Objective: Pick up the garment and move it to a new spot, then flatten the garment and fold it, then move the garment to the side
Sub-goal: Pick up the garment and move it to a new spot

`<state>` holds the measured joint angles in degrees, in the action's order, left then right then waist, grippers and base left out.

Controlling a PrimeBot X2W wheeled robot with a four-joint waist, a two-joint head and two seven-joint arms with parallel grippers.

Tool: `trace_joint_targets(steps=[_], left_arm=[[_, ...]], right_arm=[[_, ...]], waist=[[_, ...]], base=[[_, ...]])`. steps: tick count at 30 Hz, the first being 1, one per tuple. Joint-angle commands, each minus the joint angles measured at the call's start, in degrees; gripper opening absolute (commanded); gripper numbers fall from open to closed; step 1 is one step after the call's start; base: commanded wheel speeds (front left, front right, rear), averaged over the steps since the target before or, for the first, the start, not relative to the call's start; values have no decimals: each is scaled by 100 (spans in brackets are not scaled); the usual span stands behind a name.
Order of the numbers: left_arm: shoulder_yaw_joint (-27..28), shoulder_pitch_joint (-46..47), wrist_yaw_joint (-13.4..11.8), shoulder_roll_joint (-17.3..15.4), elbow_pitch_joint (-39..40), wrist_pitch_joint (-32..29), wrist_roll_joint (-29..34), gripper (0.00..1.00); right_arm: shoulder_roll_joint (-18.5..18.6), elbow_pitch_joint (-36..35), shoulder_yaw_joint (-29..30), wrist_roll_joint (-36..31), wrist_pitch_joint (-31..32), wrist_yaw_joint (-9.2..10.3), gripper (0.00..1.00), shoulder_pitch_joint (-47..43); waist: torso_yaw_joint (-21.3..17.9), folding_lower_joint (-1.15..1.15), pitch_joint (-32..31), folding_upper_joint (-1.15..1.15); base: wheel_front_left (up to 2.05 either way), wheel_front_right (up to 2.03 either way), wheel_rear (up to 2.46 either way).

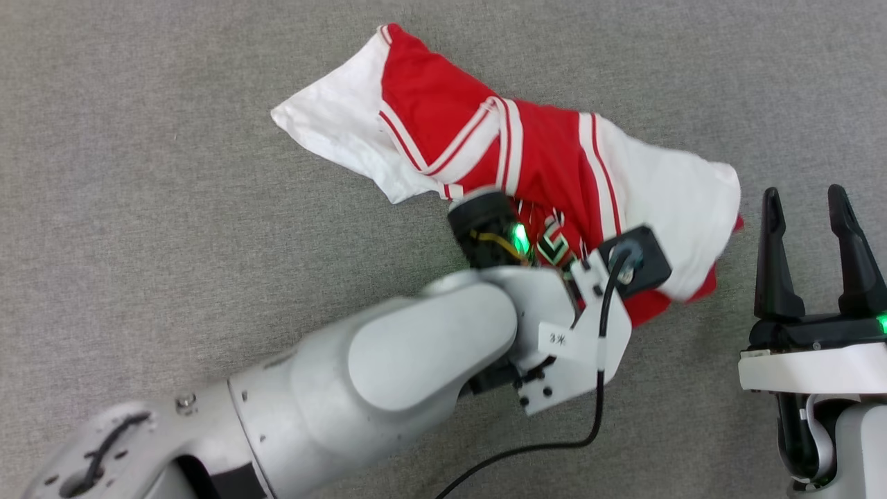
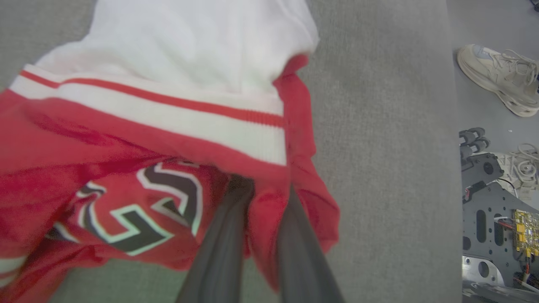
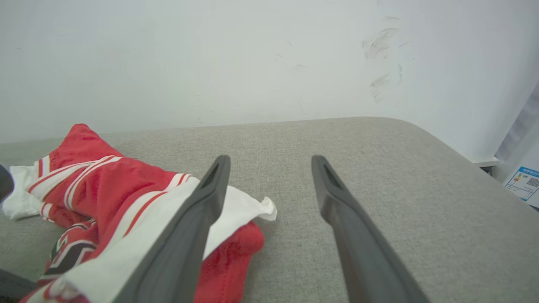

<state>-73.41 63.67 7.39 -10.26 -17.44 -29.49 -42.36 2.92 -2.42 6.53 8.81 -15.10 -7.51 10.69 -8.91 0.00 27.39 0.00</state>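
The garment (image 1: 540, 159) lies crumpled on the grey cloth surface: red body, white sleeves, striped trim, and black white-outlined lettering half hidden under my left wrist (image 1: 554, 305). In the left wrist view my left gripper (image 2: 263, 189) is shut on a fold of the garment (image 2: 147, 126), with red cloth pinched between the two dark fingers near the hem. My right gripper (image 1: 807, 201) stands open just right of the garment, nothing between its fingers. The right wrist view has that gripper (image 3: 271, 162) above bare surface, with the garment (image 3: 105, 189) to its left.
The grey padded surface (image 1: 173, 208) spreads all around the shirt. Its edge (image 2: 452, 126) runs down the right of the left wrist view, and beyond it are a person's shoe (image 2: 497, 80) and a dark robot base (image 2: 492, 210). A white wall (image 3: 252, 63) backs the surface.
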Motion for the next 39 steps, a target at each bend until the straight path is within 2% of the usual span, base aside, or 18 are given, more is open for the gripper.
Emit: trace_joint_targets(steps=[1,5,7,8,9,15,20,23,27,30,34,39], left_arm=[[7,-200,3,19,-20,-71,17,0],[-22,-606,6,53,-25,-273,97,0],[-20,-645,9,82,-38,-101,26,0],[-10,-595,8,100,-49,25,54,24],[-4,-520,6,118,-64,229,101,100],[5,-310,3,251,-367,1665,-95,100],[110,-316,2,211,-684,2780,-158,100],[282,-466,-116,161,-808,3267,-147,100],[591,-660,-599,-20,-891,3975,-16,100],[856,-865,-934,-180,-896,4291,12,100],[1323,-1210,-1396,-463,-767,4448,91,100],[2230,-1816,-1959,-831,-204,4478,466,100]], right_arm=[[-7,-15,16,34,-10,4,100,100],[-7,28,35,17,-10,4,100,110],[-6,57,43,-13,-10,4,100,90],[-6,78,48,-30,-10,4,100,70],[-6,99,48,-43,-10,4,100,47],[-6,209,90,-130,-10,4,100,-199],[-6,278,128,-199,-10,4,100,-444],[-6,313,177,-244,-10,4,100,-576],[-4,343,205,-277,-10,4,100,-734],[-4,362,217,-293,-10,4,100,-823],[-5,370,241,-304,-10,4,100,-938],[-5,378,251,-298,-10,4,100,-1030]], waist=[[-1,0,27,0],[53,0,37,0],[116,0,-7,0],[151,0,-45,0],[187,0,-91,0],[447,0,-599,0],[688,0,-1062,0],[863,0,-1306,0],[1058,0,-1560,0],[1182,0,-1707,0],[1347,0,-1866,0],[1499,0,-1975,0]], base=[[0,0,0],[0,0,0],[0,0,0],[0,0,0],[0,0,0],[0,0,0],[0,0,0],[0,0,0],[0,0,0],[0,0,0],[0,0,0],[0,0,0]])
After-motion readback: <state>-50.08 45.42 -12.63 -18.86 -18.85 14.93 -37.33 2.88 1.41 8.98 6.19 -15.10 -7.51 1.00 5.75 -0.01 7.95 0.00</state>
